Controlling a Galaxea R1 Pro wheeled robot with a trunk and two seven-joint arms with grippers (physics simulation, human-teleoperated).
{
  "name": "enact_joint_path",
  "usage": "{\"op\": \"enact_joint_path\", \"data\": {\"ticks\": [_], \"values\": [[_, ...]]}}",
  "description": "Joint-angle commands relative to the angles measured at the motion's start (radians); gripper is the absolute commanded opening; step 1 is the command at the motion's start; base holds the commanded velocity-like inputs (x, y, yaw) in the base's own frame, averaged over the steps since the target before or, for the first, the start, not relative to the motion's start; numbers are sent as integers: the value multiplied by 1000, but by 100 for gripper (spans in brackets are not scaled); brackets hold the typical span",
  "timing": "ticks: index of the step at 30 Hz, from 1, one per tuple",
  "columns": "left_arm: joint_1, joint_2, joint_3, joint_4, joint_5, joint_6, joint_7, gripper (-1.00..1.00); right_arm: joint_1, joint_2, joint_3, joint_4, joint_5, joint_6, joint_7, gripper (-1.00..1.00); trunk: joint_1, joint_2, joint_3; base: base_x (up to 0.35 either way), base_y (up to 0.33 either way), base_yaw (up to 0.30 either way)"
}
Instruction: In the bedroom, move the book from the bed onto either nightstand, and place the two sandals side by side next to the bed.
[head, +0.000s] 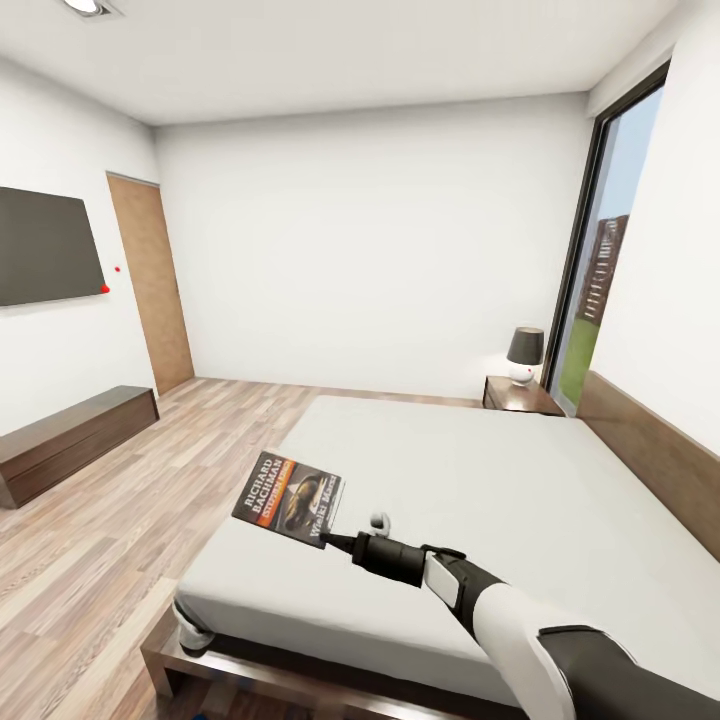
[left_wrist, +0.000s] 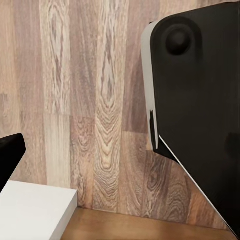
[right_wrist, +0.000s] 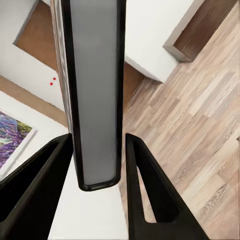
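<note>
Book (head: 288, 497), thin dark paperback with orange band and white lettering, held up in the air above the near left part of the bed (head: 520, 470), cover facing the head camera, tilted. Pinched at its lower corner by the right gripper (head: 335, 540), fingers clamped on both faces, seen edge-on between the two black fingers (right_wrist: 150, 185) in the right wrist view. Probably light and fairly stiff, yet likely to pivot or slip in so small a corner grip; better held deeper along the spine or a long edge. Beyond the light-grey mattress, nightstand (head: 520, 396) with lamp (head: 524, 355) at the far corner by the window (head: 600, 260). Left gripper (left_wrist: 10, 152) low over wood-plank floor (left_wrist: 100, 100), open or closed impossible to tell
</note>
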Motion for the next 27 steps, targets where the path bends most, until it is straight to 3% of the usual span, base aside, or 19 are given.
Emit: {"op": "enact_joint_path", "data": {"ticks": [1,10,27], "values": [[1,0,-9,-2,10,-1,3,100,2,0,-12,6,-8,12,4,-100,0,-1,0,0,0,0],[1,-7,-9,-2,11,-1,3,100,9,0,-8,34,-8,38,75,-100,0,-1,0,0,0,0],[1,-9,-11,-1,13,-1,3,100,54,0,-9,34,-9,39,105,-100,0,-1,0,0,0,0]]}}
